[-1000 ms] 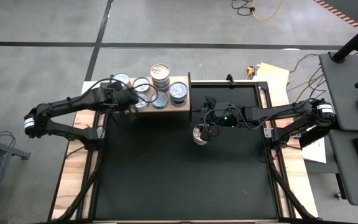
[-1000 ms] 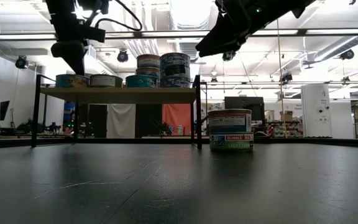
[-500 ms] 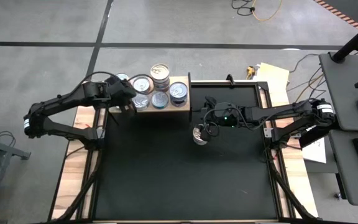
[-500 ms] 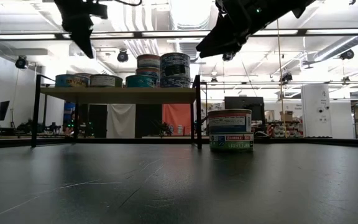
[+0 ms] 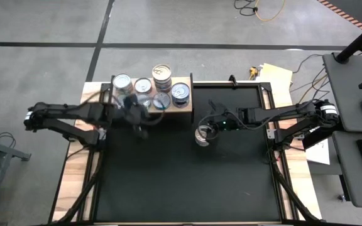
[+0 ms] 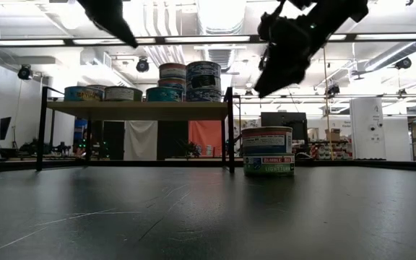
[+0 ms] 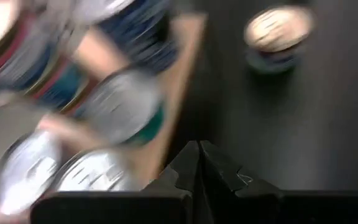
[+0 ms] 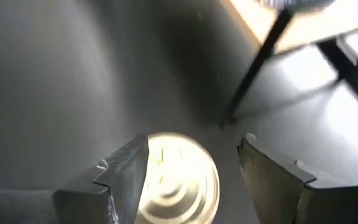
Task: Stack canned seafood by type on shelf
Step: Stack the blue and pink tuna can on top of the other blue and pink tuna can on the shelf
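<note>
The light-brown shelf [image 5: 168, 108] stands at the table's far left and carries several tins of canned seafood [image 5: 181, 91], some stacked two high [image 6: 188, 81]. Two more tins, stacked, the upper with a gold top [image 8: 179, 180], rest upright on the black table to the right of the shelf. My right gripper [image 8: 194, 180] hangs open above the upper tin, tipped downward, a finger on either side of it and clear of it [image 6: 274, 76]. My left gripper [image 7: 199, 165] is shut and holds nothing, raised over the table just in front of the shelf [image 5: 140, 124].
The shelf's dark metal posts [image 6: 230, 130] stand close to the left of the two tins on the table. The black table [image 5: 187, 182] stretches toward the near edge. Papers and cables [image 5: 275, 75] lie beyond the table's far right corner.
My left gripper has swung away from above the shelf's left end, toward the table's near edge and the right, and has risen; it stays shut. My right gripper has tipped downward and sunk a little toward the two tins on the table. The tins have kept still.
</note>
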### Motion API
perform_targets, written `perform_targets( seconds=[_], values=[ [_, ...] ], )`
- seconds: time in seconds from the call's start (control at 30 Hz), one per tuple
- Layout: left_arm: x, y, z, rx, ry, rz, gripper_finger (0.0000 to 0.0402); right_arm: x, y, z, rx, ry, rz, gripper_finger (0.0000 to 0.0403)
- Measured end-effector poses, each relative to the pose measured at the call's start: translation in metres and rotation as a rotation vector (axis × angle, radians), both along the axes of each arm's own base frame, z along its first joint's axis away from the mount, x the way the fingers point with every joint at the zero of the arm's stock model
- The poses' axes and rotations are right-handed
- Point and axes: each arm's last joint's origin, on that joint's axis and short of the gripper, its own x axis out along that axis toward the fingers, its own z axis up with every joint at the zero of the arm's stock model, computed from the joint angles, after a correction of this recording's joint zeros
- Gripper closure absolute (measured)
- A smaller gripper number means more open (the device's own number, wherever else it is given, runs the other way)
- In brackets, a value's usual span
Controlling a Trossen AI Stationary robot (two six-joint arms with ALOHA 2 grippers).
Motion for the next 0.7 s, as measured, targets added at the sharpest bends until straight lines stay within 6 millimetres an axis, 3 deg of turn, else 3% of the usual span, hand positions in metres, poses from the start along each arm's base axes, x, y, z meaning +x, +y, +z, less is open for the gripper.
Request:
perform_targets(
  seconds=[0.17, 0.37, 0.5, 0.7],
  values=[
    [0.007, -0.037, -0.018, 0.068, -0.076, -0.119, 0.0401, -0.006, 0.010, -0.006, 0.051, 0.078, -0.018, 0.0186],
    [0.007, -0.067, -0.039, 0.060, -0.154, -0.212, 0.0401, -0.013, 0.023, -0.015, 0.017, 0.132, -0.089, 0.0203],
    [0.008, -0.080, -0.058, 0.042, -0.223, -0.262, 0.0401, -0.017, 0.031, -0.030, -0.034, 0.126, -0.093, 0.0207],
    [0.005, -0.087, -0.084, 0.007, -0.298, -0.281, 0.0401, -0.020, 0.033, -0.056, -0.051, -0.020, -0.102, 0.0198]
  ],
)
